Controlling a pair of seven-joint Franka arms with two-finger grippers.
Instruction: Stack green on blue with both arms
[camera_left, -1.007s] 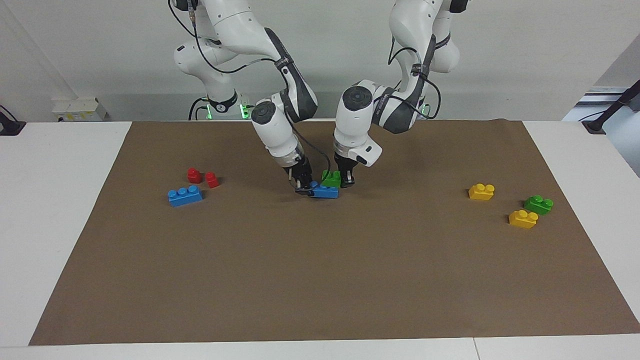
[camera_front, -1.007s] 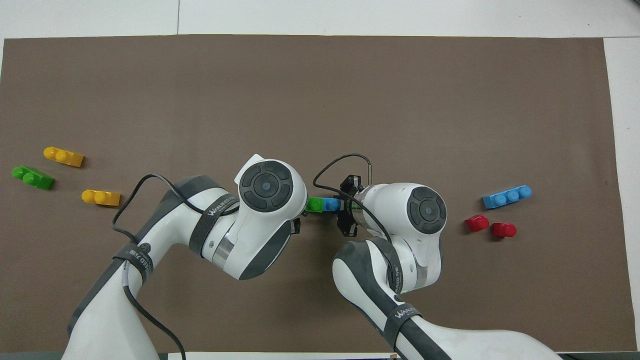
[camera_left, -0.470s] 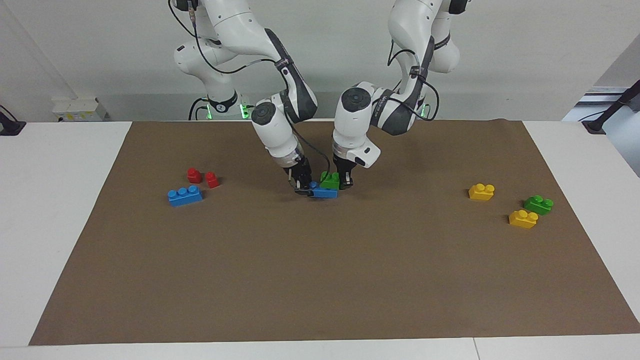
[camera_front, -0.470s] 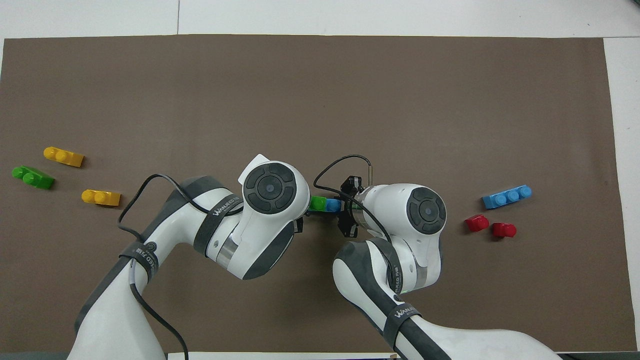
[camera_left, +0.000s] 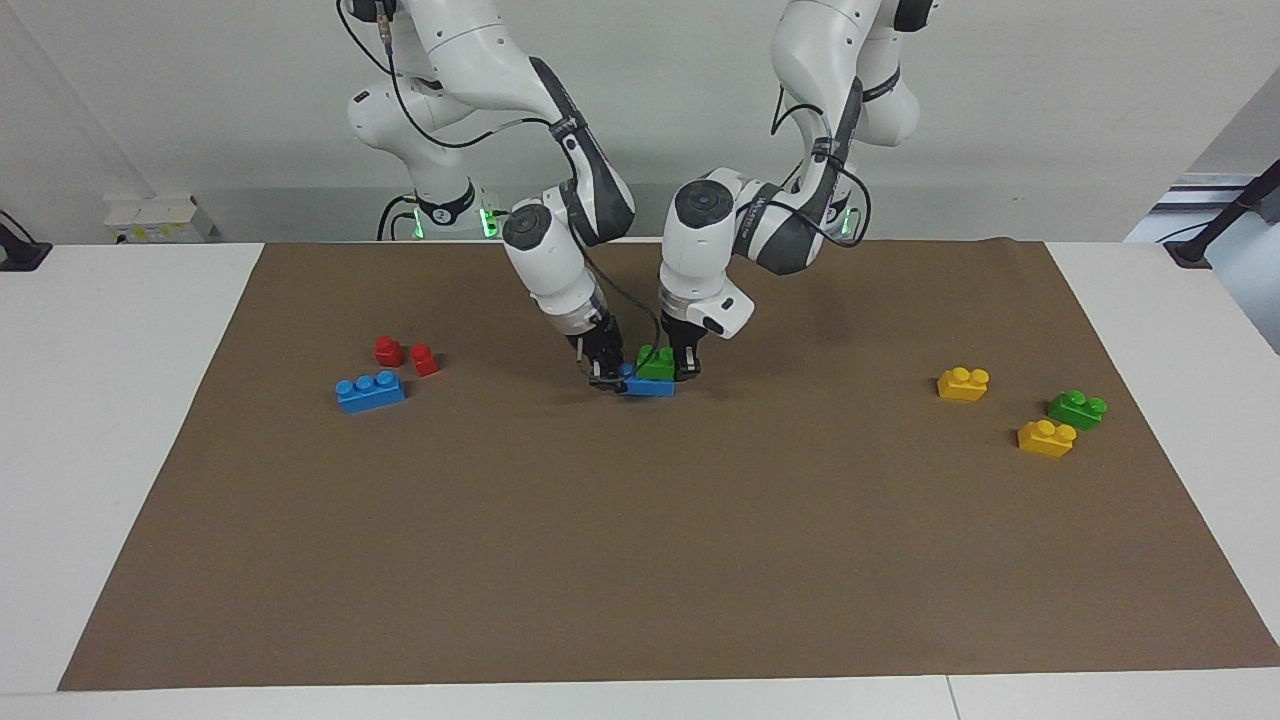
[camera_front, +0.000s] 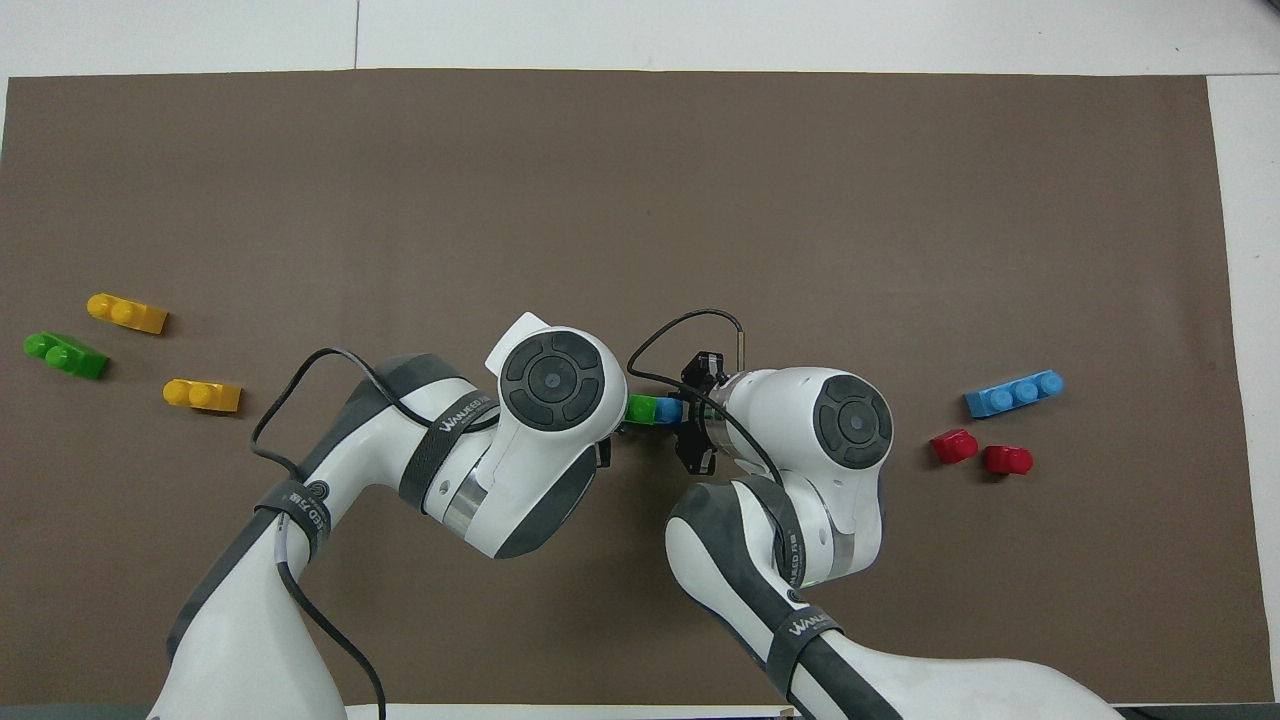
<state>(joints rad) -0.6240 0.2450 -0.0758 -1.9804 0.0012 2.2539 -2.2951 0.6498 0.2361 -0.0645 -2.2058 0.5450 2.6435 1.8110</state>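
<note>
The bright green two-stud brick (camera_left: 655, 363) sits on top of the light blue three-stud brick (camera_left: 650, 386) on the brown mat, at the blue brick's end toward the left arm. My left gripper (camera_left: 678, 370) comes down from above and is shut on the green brick. My right gripper (camera_left: 604, 378) is shut on the blue brick's end toward the right arm, low at the mat. In the overhead view only a strip of green (camera_front: 640, 408) and blue (camera_front: 668, 409) shows between the two wrists.
A second blue brick (camera_left: 370, 391) and two small red bricks (camera_left: 389, 350) lie toward the right arm's end. Two yellow bricks (camera_left: 963, 383) (camera_left: 1046, 438) and a darker green brick (camera_left: 1077, 409) lie toward the left arm's end. The brown mat (camera_left: 640, 560) covers the table.
My left gripper has carried the green brick a little toward the right arm's end and down onto the blue brick. My right gripper and the blue brick have stayed put.
</note>
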